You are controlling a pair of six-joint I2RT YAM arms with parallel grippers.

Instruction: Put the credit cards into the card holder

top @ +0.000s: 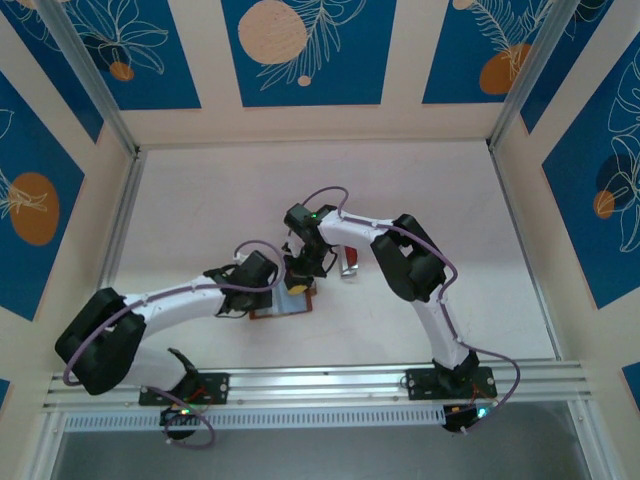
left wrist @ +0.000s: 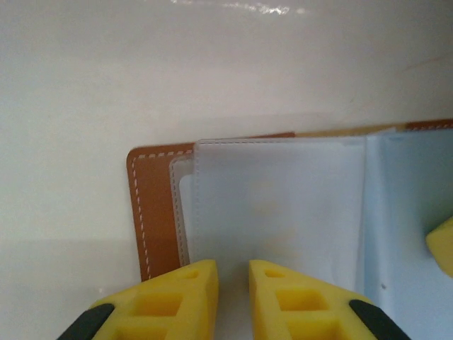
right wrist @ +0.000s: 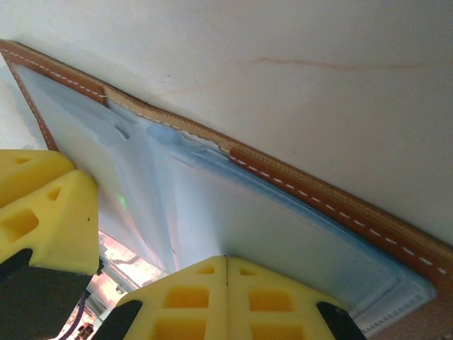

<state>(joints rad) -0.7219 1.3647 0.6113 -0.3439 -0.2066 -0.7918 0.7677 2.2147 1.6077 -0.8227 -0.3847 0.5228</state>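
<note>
The brown leather card holder [top: 283, 306] lies open on the white table between the two arms. Its stitched edge [left wrist: 151, 212] frames frosted plastic sleeves [left wrist: 276, 205]. My left gripper [left wrist: 233, 273] hovers over the near edge of the top sleeve [top: 281, 289], its yellow jaws a narrow gap apart with nothing clamped; from above it sits at the holder's left side. My right gripper [right wrist: 226, 261] is shut, tips pressed together on the pale blue inner page [right wrist: 283, 219], and reaches down from the far side [top: 300, 272]. The credit cards are hidden.
A small red and silvery piece [top: 348, 263] lies on the table just right of the right gripper. Aluminium rails [top: 320, 382] run along the near edge, and patterned walls close in the left, right and back sides.
</note>
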